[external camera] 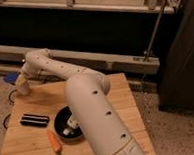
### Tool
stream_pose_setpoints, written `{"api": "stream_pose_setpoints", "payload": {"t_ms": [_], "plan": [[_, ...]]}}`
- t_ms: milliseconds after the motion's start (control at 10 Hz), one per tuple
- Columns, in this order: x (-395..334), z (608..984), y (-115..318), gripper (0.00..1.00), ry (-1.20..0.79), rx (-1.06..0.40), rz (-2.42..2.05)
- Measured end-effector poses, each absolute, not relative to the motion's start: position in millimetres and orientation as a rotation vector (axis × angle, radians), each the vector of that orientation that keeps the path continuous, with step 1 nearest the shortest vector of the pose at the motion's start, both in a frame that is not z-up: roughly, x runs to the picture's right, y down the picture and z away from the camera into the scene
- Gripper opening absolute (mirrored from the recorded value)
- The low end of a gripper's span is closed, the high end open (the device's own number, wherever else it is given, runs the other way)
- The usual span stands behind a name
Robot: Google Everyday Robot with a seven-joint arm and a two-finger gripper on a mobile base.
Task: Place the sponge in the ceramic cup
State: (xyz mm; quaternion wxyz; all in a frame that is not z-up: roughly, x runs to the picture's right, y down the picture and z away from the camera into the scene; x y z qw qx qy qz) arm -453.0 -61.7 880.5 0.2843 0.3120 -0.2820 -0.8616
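The pale arm (87,100) bends to the frame's upper left, its gripper (24,77), grip unclear, over the small cream ceramic cup (23,89), with the whitish sponge at the cup's mouth.

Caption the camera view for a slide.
Claw above the ceramic cup, with pale sponge at its mouth, at the wooden table's far-left corner.

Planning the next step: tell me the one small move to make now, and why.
Probably nudge the tool slightly right in the view, then lower it. The tool hangs at the table's far left corner just above the cup, and the whitish sponge sits at the cup's mouth.
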Motion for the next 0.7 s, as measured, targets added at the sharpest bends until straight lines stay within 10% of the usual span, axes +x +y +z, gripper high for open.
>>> {"api": "stream_pose_setpoints", "payload": {"t_ms": [700], "plan": [[-425, 879, -75, 0.8, -0.743, 0.774, -2.314]]}}
